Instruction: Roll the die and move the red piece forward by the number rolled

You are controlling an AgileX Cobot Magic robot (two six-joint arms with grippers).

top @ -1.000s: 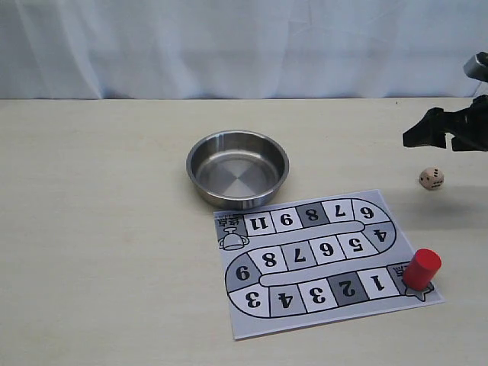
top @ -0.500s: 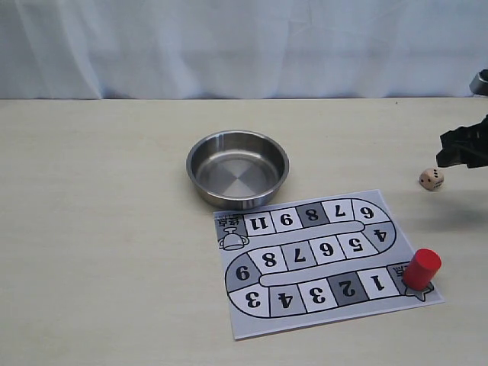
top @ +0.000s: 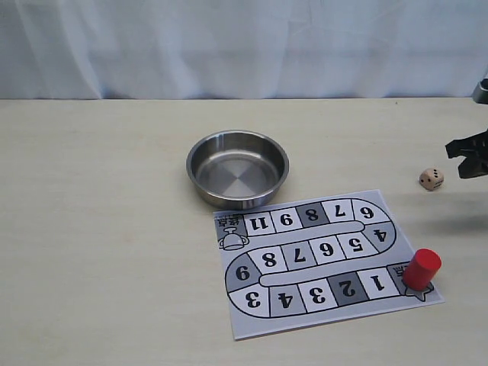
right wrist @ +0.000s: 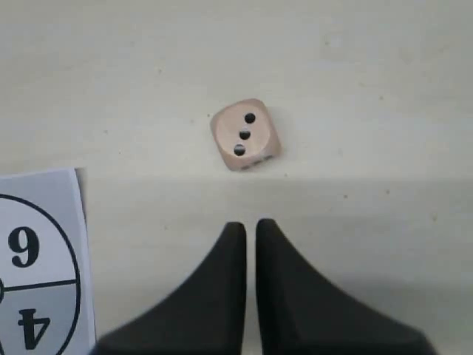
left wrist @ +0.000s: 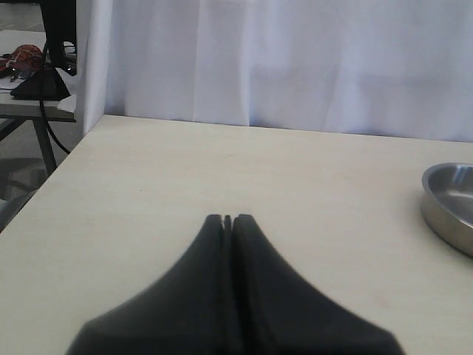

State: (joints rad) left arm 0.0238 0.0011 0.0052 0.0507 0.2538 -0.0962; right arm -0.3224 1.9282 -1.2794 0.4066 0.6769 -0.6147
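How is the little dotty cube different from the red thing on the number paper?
The die is a tan cube with dark dots, three showing in the right wrist view; the red piece is a plain red cylinder. The die looks smaller than the red piece. The die lies on the bare table, off the board; the red piece stands upright on the board's corner beside square 1. Both are small, and nothing holds them.
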